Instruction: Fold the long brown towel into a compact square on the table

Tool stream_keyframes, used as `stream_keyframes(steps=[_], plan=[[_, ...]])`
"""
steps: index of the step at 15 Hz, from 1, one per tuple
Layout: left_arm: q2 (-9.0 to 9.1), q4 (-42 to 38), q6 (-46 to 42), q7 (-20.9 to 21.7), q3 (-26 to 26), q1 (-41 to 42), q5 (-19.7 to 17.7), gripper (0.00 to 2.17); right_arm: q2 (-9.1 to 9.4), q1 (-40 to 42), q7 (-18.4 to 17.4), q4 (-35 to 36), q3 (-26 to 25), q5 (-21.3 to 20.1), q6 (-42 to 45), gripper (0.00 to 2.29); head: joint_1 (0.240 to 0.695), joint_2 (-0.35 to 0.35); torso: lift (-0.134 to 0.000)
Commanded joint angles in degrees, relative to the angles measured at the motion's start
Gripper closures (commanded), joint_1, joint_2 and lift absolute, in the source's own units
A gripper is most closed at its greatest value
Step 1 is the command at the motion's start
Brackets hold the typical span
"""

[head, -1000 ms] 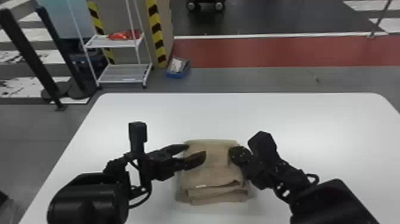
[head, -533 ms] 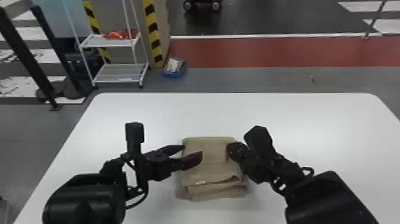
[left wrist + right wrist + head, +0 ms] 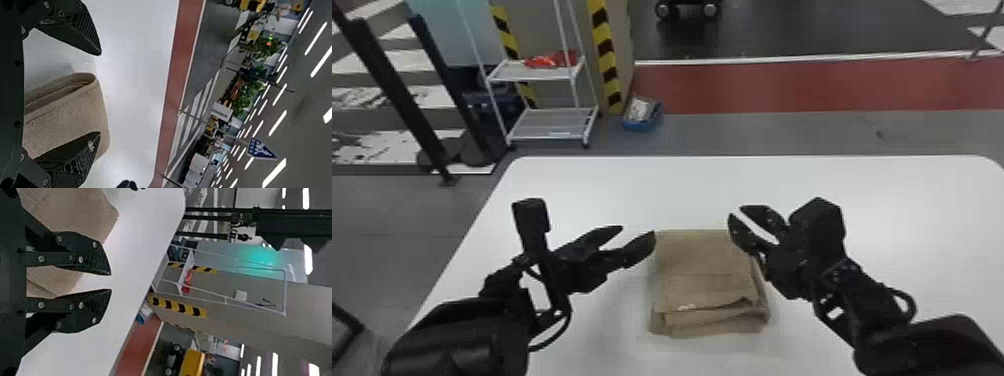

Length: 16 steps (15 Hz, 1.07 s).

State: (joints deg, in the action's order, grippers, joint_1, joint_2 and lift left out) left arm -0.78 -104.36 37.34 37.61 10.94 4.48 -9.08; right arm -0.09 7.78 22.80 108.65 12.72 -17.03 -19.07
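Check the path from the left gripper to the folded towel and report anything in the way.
Nothing visible stands between the left gripper and the folded towel. The right gripper is over by the towel's far right corner, on the opposite side, so not between them.

The far right corner of the brown towel (image 3: pixel 704 260) lies hidden behind the right pincer (image 3: pixel 737 212); nearer the robot than that pincer, a pale tag (image 3: pixel 687 306) is too blurred to read. In the left wrist view, the left pincer (image 3: pixel 637 234) masks part of the cloth. Well beyond both pincers, a wheeled machine (image 3: pixel 687 9) is cropped by the head view's edge.
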Motion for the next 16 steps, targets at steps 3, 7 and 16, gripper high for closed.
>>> stream_keyframes(steps=[3,7,16], plan=[[0.07,-11.48,-6.27,-5.62,6.73,9.85,-5.25,0.15,0.14,9.09,-12.08,4.38,-1.29,3.58,19.81,0.06,0.695,0.157,-0.123],[0.93,-16.4,-15.23,-6.32,8.93,20.31,-6.21,0.15,0.14,13.4,-11.2,4.56,-0.23,2.7,15.77,0.08,0.695,0.226,-0.123],[0.93,-14.64,-43.88,-15.73,6.38,33.4,-3.49,0.14,0.14,28.52,-15.77,5.08,-3.22,3.67,38.09,0.08,0.695,0.317,-0.123]])
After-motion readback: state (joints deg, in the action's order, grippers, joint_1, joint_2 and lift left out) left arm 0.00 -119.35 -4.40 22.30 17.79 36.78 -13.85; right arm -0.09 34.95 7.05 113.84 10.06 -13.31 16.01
